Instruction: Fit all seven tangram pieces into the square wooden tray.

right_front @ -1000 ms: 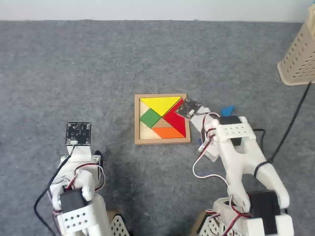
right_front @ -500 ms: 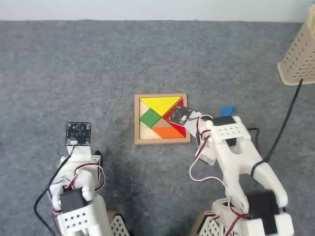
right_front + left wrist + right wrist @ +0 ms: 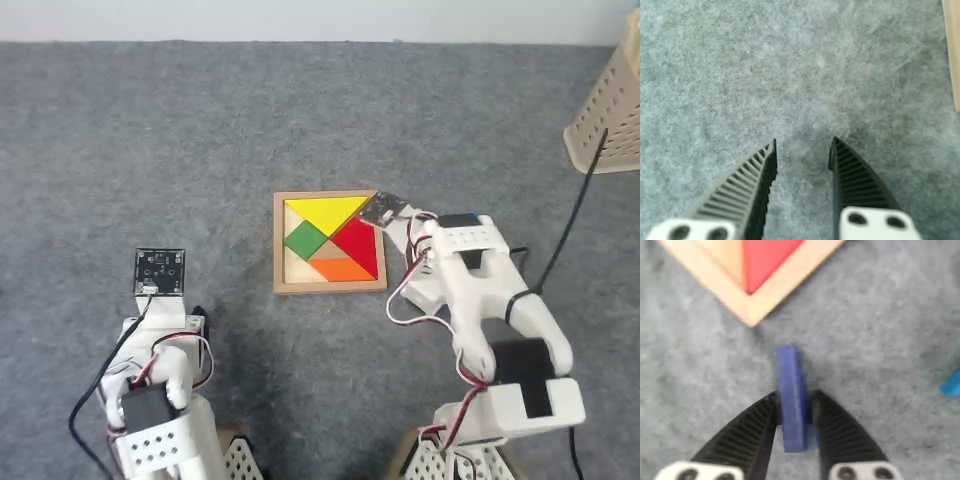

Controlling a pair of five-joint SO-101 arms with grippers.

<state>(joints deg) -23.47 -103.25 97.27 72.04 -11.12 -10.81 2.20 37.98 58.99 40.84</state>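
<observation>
The square wooden tray (image 3: 330,288) lies mid-table holding a yellow triangle (image 3: 325,213), a green square (image 3: 304,239), a red triangle (image 3: 357,245) and an orange piece (image 3: 342,268). Part of its floor at the lower left is bare. My right gripper (image 3: 794,396) is shut on a dark blue piece (image 3: 791,385) held on edge just above the carpet, a little outside the tray's corner (image 3: 752,315). A light blue piece (image 3: 952,382) lies farther off. The right arm (image 3: 470,270) stands beside the tray's right side. My left gripper (image 3: 804,145) is open over bare carpet.
A perforated beige basket (image 3: 610,110) stands at the back right. Grey carpet (image 3: 150,130) covers the table. The left arm (image 3: 160,330) sits at the front left, well away from the tray, whose edge (image 3: 952,50) shows far off in its wrist view.
The right arm swung its wrist over the tray's red triangle, then back out past the tray's right rim. It now covers the light blue piece in the high view. The left arm stayed still.
</observation>
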